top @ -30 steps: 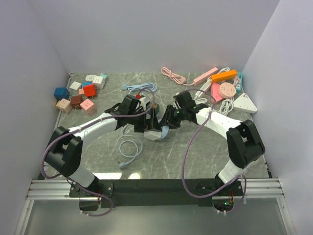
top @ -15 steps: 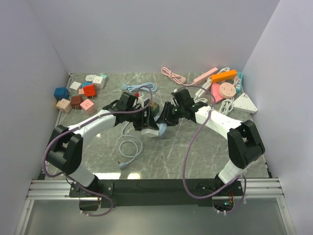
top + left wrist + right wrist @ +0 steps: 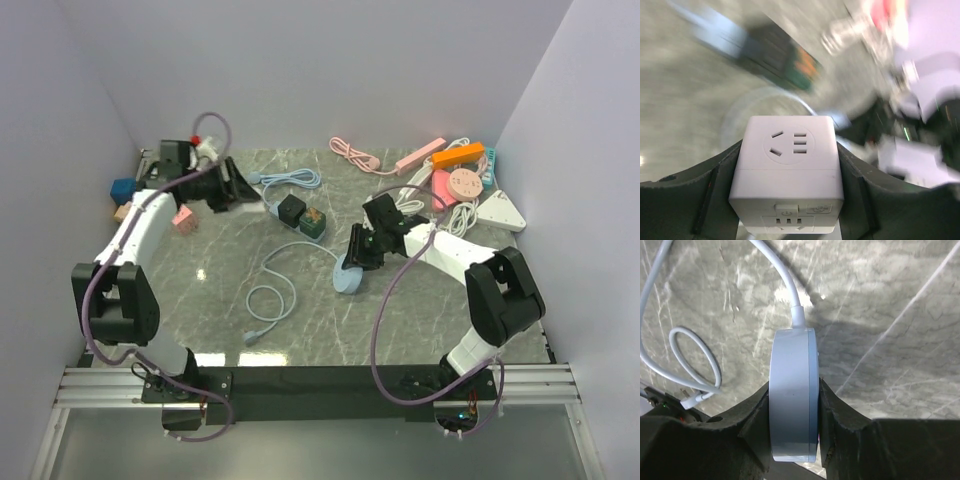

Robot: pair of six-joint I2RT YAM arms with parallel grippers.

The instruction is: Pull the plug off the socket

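**Marble counter: plug and socket parted, set-down judged to be next**

Grey marble counter (image 3: 420, 320), walled in white, was seen with the task's two pieces held well apart. The white cube adapter (image 3: 787, 170) was clamped between the left fingers (image 3: 707, 192), one outlet face turned toward the wrist camera. That view was smeared, so its height over the counter could not be told. The round pale-blue socket (image 3: 792, 400) was gripped edge-on between the right fingers (image 3: 752, 435). Its white cable (image 3: 790, 285) ran away beyond the fingertips, and the counter lay close below them.

The cube was taken to be the plug, and the pull itself was judged done, with only the putting-down left. The next move was judged to call for a spot among the coloured adapters (image 3: 183, 219) at the far left. The cube would need a level descent there, and the fingers would be parted only once it rested.

The left arm (image 3: 140, 225) was stretched toward the far left corner, its wrist raised and its fingers pointed inward. The right arm (image 3: 445, 250) was bent at the elbow and reached toward the middle, its fingers angled down at the counter.
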